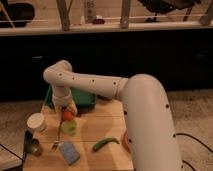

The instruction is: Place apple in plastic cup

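Note:
The red-orange apple (67,115) sits right at the tips of my gripper (67,110), just above the pale yellow-green plastic cup (69,128) on the wooden table (110,127). The gripper hangs from the white arm that reaches in from the right and points down over the cup. The apple is directly over the cup's mouth, touching or nearly touching its rim.
A cream-white round cup (36,122) stands left of the plastic cup. A small metal cup (34,147), a fork (56,140) and a blue sponge (69,152) lie at the front left. A long green pepper (104,144) lies front centre. A green bin (80,98) stands behind.

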{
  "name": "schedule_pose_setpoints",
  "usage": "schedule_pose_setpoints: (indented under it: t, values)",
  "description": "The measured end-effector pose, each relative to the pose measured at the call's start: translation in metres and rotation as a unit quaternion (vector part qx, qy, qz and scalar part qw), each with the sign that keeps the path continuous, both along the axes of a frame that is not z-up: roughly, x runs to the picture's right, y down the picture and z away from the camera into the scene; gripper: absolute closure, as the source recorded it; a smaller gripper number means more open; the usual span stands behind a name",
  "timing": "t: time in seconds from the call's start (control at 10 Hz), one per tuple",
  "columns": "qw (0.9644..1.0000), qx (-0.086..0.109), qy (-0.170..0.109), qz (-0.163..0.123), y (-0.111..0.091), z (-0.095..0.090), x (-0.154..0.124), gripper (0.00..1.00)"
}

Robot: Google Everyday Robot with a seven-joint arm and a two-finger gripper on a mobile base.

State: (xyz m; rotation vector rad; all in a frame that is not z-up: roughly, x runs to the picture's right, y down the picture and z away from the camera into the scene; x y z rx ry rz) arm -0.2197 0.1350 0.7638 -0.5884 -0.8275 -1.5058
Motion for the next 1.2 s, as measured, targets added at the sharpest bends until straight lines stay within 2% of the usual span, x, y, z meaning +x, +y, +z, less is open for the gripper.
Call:
schedule_pose_setpoints:
  t: [0.3, 0.4, 0.7, 1.1, 1.2]
  values:
    - [1.0, -0.005, -0.008, -0.002, 0.012, -0.004, -0.007, 0.95]
    - [0.9999, -0.008, -0.01, -0.001, 0.017, -0.006, -0.007, 0.92]
    - [0.9998, -0.014, -0.013, 0.006, 0.021, -0.008, -0.004, 0.65]
    - [0.9997, -0.017, -0.016, 0.01, 0.022, -0.01, -0.002, 0.23]
    - [0.9997, -0.017, -0.017, 0.011, 0.021, -0.011, -0.002, 0.2]
